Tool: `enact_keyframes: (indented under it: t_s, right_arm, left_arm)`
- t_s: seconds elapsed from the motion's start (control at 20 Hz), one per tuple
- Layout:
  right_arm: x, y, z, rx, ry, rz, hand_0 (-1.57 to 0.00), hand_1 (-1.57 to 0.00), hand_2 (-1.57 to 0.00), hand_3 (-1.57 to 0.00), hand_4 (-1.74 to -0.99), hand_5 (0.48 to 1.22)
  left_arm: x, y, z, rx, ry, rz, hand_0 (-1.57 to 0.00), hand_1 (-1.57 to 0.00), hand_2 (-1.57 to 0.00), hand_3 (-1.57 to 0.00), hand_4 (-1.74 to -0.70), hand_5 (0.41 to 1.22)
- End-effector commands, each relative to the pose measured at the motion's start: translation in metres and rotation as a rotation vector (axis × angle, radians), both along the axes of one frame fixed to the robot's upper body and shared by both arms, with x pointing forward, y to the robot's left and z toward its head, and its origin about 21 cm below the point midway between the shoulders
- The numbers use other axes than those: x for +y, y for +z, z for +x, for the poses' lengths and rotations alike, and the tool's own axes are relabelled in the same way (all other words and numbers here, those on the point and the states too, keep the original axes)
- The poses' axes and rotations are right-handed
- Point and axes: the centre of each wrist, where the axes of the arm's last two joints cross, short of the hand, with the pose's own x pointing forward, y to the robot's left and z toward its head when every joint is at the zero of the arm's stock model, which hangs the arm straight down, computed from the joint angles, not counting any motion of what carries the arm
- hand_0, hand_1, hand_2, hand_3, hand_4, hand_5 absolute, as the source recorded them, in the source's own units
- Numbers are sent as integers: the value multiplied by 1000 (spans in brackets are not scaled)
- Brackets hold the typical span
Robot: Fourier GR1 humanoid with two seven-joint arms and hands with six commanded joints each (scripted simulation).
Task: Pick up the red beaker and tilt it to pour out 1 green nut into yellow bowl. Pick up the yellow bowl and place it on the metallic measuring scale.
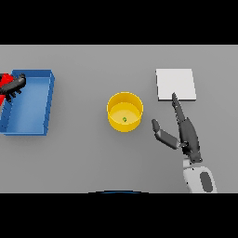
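Pour looks done: one green nut sits in the yellow bowl mid-worktop. Right hand, fingers straight, is just right of it. Left hand grips the red beaker over the blue bin, far left. Next: grab the bowl and put it on the scale, far right.

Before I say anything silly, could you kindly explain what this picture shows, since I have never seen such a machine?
This is a humanoid robot's own view, looking down from its head at a grey table. Its right hand lies open, thumb spread, beside a yellow bowl with a green nut inside. Its fingertips reach the edge of the pale square scale. At the far left, its left hand holds something red, probably the red beaker, over a blue tray.
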Motion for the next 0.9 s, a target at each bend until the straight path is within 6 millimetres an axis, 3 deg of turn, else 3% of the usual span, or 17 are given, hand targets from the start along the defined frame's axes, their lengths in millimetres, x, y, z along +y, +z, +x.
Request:
enact_keyframes:
  t_s: [0.0,0.15,0.3,0.65,0.75,0.85]
  right_arm:
    - [-4,-1,-3,-12,5,3,1,1,1,1,-1162,671]
    - [-2,3,-2,-35,14,11,1,1,1,1,-1147,680]
    - [-4,-1,-2,-10,14,4,1,1,1,1,-1156,690]
    - [1,6,0,-1,3,-80,1,1,1,1,-1163,677]
    - [3,9,1,-34,78,-128,1,1,1,1,-1132,703]
    - [-2,15,8,-42,172,-227,1,1,1,1,-1153,728]
  left_arm:
    - [1,2,-2,20,-32,-16,-1003,-883,-839,-707,-933,697]
    - [5,4,-6,66,-68,17,-513,-452,-429,-361,-785,656]
    - [5,-4,-3,73,-70,66,-262,-231,-219,-185,-741,648]
    - [1,-9,2,-40,-56,81,-54,-48,-45,-38,-711,663]
    - [-1,-8,3,-55,-53,75,-34,-30,-29,-24,-710,679]
    - [2,-6,3,-66,-51,79,-22,-19,-18,-15,-710,689]
